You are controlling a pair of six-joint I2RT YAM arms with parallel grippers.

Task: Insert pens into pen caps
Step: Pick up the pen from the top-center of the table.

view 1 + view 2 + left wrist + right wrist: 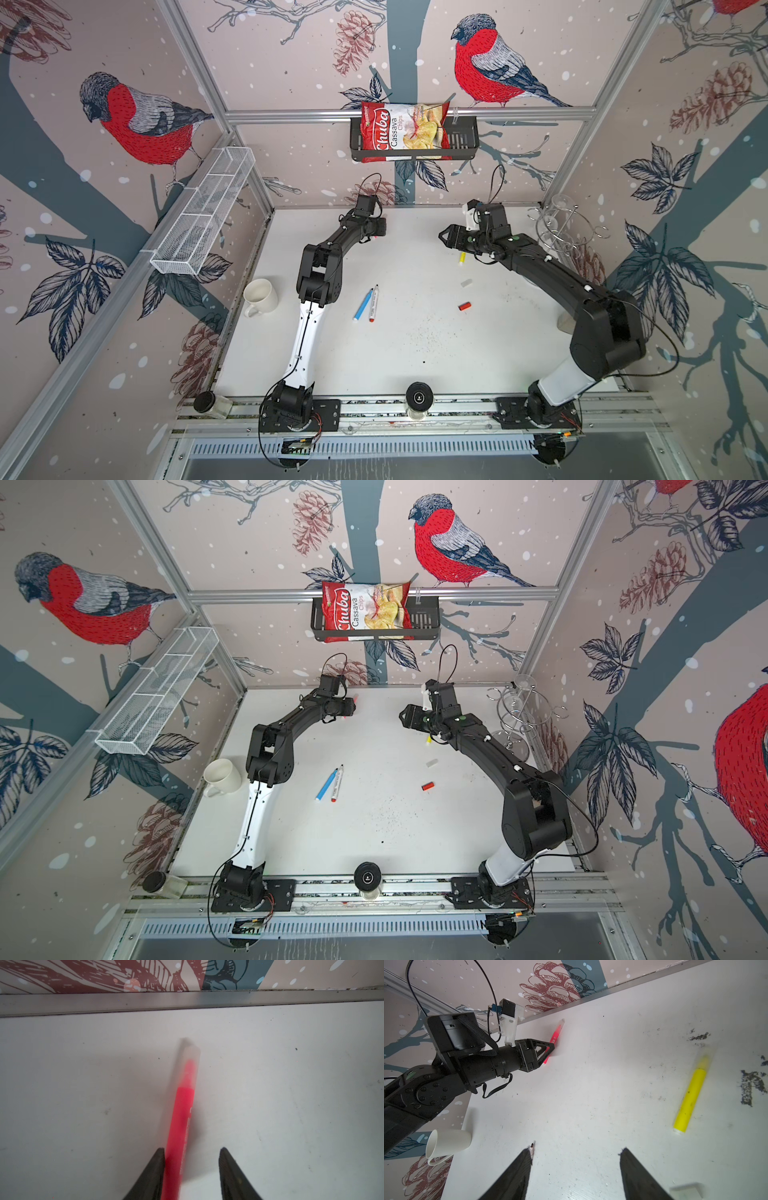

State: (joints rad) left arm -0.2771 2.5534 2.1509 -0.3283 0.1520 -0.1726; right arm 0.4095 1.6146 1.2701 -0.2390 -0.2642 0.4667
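Note:
A neon pink pen [182, 1122] with a whitish translucent cap [191, 1057] over its tip lies near the back wall. My left gripper [192, 1148] is open around it; one finger touches the pen and the other stands off it. In a top view only the pen's pink ends [356, 697] show past the gripper [351, 707]. My right gripper [576, 1150] is open and empty above the table [442, 237]. A yellow pen [691, 1095] lies beside it. The blue pen [363, 304] and white red-ended pen [374, 303] lie side by side mid-table. A red cap [464, 306] and a whitish cap [466, 283] lie loose.
A white mug [259, 296] stands at the left edge. A wire glass rack [557, 232] fills the back right corner, under the right arm. A jar [208, 402] and a black round knob [419, 397] sit on the front rail. Dark grit [419, 336] speckles the table.

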